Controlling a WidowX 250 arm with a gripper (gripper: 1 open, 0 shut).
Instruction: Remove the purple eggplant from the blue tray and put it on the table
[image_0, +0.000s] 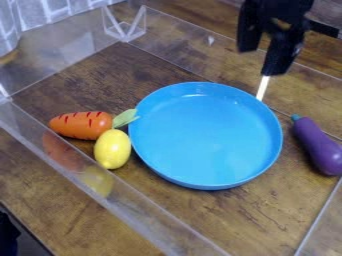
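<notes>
While the gripper (275, 40) hangs at the top edge, above the far rim of the tray (201, 170), its dark fingers stand apart with nothing between them; jaws open, empty. Eggplant (318, 145) lies on the table (187, 60) just right of the tray, near the right frame edge, not touching the rim as far as I can tell; glossy dark purple, plump, narrow end pointing up-left. Tray is round, shallow, bright blue plastic, raised rim, nothing in it. Carrot (83, 124) and lemon (112, 149) sit left of the tray, close together; carrot's green top reaches the rim. Tabletop is dark glossy wood with grain; clear plastic walls (54, 60) edge it, with bare wood behind the tray.
</notes>
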